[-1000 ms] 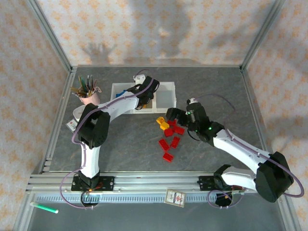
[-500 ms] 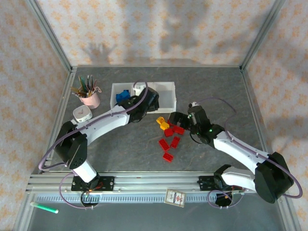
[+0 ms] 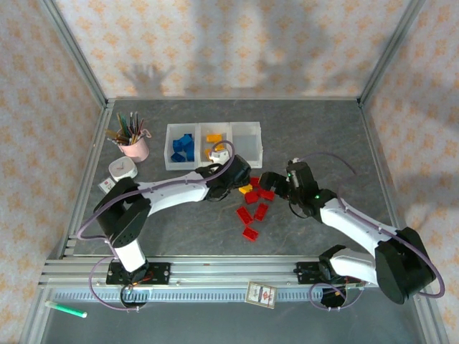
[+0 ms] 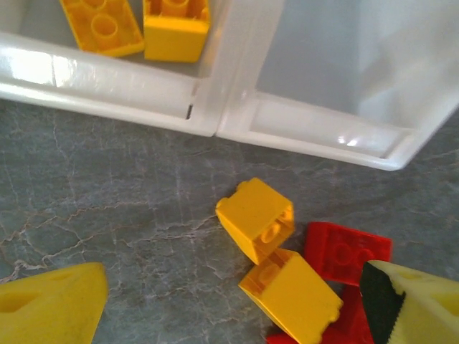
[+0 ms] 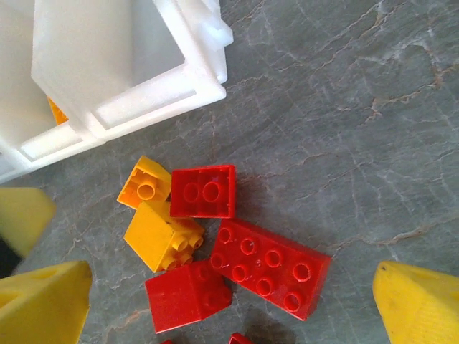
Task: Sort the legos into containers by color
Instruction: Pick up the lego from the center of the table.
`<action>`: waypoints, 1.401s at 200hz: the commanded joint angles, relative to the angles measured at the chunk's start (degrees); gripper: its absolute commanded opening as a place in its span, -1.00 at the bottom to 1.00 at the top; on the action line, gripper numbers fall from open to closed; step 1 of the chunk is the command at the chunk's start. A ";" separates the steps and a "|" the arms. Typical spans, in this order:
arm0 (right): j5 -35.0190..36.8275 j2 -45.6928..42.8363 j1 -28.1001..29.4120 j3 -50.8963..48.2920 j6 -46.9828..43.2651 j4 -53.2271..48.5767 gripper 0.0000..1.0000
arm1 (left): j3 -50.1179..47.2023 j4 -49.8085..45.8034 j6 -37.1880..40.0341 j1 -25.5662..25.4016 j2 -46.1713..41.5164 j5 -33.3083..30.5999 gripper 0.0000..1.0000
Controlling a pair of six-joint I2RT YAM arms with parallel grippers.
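Though blue legos [image 3: 182,147] and yellow legos [image 3: 213,138] sit in containers [image 3: 214,167], two yellow bricks [image 4: 256,217] and all red legos [image 3: 252,213] lie loose mid-frame on table [image 3: 323,136]. Both spread, holding nothing: left gripper [image 4: 229,308], right gripper [image 5: 229,301].

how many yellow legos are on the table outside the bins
2: one yellow lego nearer the containers, the other yellow lego touching it beside a red lego. The arms may hide more.

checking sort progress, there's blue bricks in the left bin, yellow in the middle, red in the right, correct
No: the red bricks lie on the table, none in the right bin, as the top external view shows. The rest stands.
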 commanded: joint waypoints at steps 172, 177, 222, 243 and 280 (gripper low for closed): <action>-2.39 -0.85 -2.92 -0.93 -2.81 1.67 1.00 | 11.55 -0.72 -4.68 -0.35 17.10 -4.36 0.57; -2.47 -0.82 -2.94 -0.99 -2.77 1.68 1.00 | 11.73 -0.83 -4.59 -0.33 17.39 -4.57 0.55; -2.48 -0.92 -2.94 -1.27 -2.75 1.64 1.00 | 12.55 -0.72 -4.20 -0.34 18.49 -4.50 0.31; -2.50 -1.02 -2.94 -1.31 -2.76 1.51 1.00 | 12.04 -0.70 -4.24 -0.33 18.08 -4.82 0.20; -2.68 -0.98 -2.93 -1.36 -2.86 1.59 1.00 | 10.77 0.49 -3.88 -0.34 16.83 -4.38 -0.08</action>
